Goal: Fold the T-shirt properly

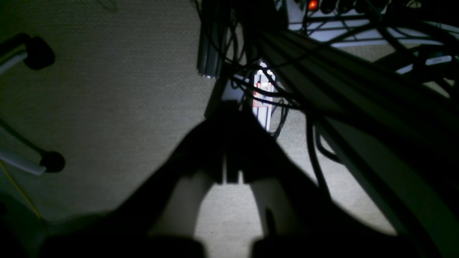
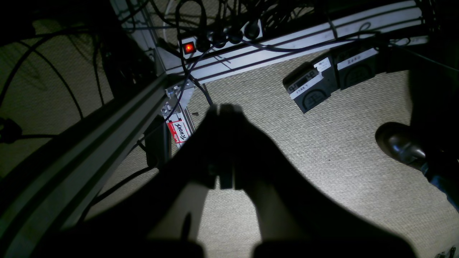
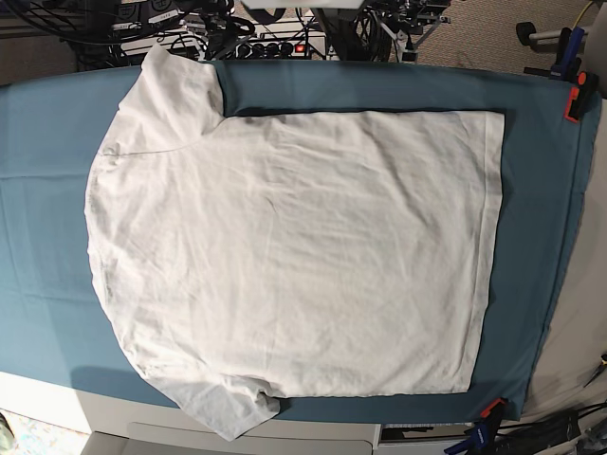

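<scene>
White T-shirt spread flat on the teal-covered table, both claws closed and empty below it.

Only the base view shows the T-shirt (image 3: 294, 256): it lies unfolded and wrinkled on the teal cloth (image 3: 43, 246), sleeves at that view's left, straight hem at its right, with no arm over it. The wrist views show no shirt, but carpeted floor (image 1: 118, 107), cables and a metal frame. The left claw (image 1: 229, 107) hangs dark against the carpet, fingers pressed together, gripping nothing, beside hanging cables (image 1: 312, 143). The right claw (image 2: 224, 111) is likewise closed and empty; its view shows a power strip (image 2: 218, 37) with a red light, two labelled foot pedals (image 2: 331, 80) and a dark shoe (image 2: 400, 145).
</scene>
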Available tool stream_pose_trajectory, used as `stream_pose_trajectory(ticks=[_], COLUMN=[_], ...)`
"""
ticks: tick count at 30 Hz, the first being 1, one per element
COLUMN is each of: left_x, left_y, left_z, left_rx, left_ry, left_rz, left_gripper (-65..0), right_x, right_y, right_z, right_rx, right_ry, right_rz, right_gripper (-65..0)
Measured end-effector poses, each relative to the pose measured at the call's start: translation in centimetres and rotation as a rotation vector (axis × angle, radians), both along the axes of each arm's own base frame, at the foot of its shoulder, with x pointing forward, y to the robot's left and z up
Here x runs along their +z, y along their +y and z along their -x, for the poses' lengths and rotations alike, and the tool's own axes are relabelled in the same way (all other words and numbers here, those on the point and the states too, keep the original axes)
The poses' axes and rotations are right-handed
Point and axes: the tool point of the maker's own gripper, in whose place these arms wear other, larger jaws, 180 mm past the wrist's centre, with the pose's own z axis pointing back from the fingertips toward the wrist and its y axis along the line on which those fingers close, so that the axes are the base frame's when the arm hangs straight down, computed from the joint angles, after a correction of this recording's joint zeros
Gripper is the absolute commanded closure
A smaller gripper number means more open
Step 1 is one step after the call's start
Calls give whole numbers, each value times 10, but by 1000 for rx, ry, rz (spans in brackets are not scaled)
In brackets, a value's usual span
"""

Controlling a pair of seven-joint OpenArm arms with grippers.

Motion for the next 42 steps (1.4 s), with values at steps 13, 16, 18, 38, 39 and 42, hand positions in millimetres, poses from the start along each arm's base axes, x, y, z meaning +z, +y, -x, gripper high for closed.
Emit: stream_pose_trajectory(ticks=[13,16,18,38,39,42], left_x=[0,0,0,8,10,16], left_y=[0,0,0,9,10,14], left_z=[0,0,0,20,30,58], left_rx=[0,0,0,6,8,9], left_ry=[0,0,0,-26,-20,-4], left_rz=[0,0,0,-4,-7,-12], left_gripper=[0,0,0,0,0,0], right_x=[0,0,0,12,14,22], right_y=[0,0,0,-38,-46,-67], right_z=[-1,-1,-1,28,37,60], right_rx=[0,0,0,111,103,96], right_ry=[-3,-3,-3,-16,-11,-4], right_rz=[0,0,0,90,101,134], right_gripper=[0,0,0,0,0,0])
